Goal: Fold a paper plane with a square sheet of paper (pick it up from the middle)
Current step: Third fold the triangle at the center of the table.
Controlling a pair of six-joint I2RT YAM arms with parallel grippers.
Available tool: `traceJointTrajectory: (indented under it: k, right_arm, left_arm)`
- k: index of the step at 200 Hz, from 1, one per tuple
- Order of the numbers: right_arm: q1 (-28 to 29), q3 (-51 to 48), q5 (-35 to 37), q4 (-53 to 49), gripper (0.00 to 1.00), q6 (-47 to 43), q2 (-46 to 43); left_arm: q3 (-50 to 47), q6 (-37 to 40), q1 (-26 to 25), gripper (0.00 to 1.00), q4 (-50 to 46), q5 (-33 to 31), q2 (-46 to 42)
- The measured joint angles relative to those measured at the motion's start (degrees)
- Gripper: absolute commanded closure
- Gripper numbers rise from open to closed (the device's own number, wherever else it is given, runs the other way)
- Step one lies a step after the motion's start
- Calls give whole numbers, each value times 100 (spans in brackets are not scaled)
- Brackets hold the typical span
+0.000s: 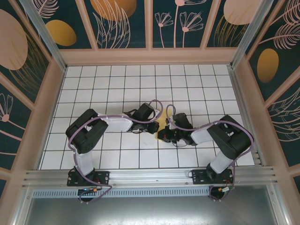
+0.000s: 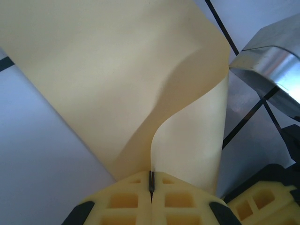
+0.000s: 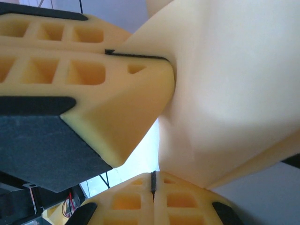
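The square sheet of paper (image 1: 162, 123) is pale yellow and lies between both grippers on the middle of the tiled table. In the left wrist view the sheet (image 2: 117, 84) curls in an S from my left gripper (image 2: 151, 182), which is shut on its edge. My right gripper (image 3: 153, 185) is shut too, and the sheet's (image 3: 229, 93) edge runs down into its seam. The left fingers (image 3: 93, 75) pinch the sheet just above and to the left of the right gripper. From above, the left gripper (image 1: 155, 127) and right gripper (image 1: 165, 135) almost touch. The paper plane is out of view.
White grid tiles (image 1: 140, 84) cover the table, with walls on three sides. An aluminium rail (image 1: 150, 176) runs along the near edge by the arm bases. Purple cables (image 1: 159, 105) loop over both wrists.
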Motion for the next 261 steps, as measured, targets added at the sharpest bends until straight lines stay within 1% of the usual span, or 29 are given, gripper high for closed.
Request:
traceJointTrajectory:
  k: [32,65,86,110,167,213,242,261]
  right_arm:
    - [-11,17,20,-116,100,-42,-61]
    - [-37,52,164,-535,100,-175,-442]
    - [-149,101,186,-584,100,-219,-573]
    - [-251,101,186,-579,100,-216,-577]
    - [-256,101,177,-557,100,-216,-560]
    - [-275,85,153,-509,100,-216,-190]
    - [-289,85,144,-516,100,-221,-205]
    - [-323,94,192,-726,100,-286,-389]
  left_arm:
    - [0,0,0,94,2,0,0]
    - [0,0,0,93,7,-2,0]
    - [0,0,0,93,9,0,0]
    - [0,0,0,93,9,0,0]
    - [0,0,0,94,9,0,0]
    - [0,0,0,93,9,0,0]
    - [0,2,0,93,13,0,0]
    - [0,0,0,93,11,0,0]
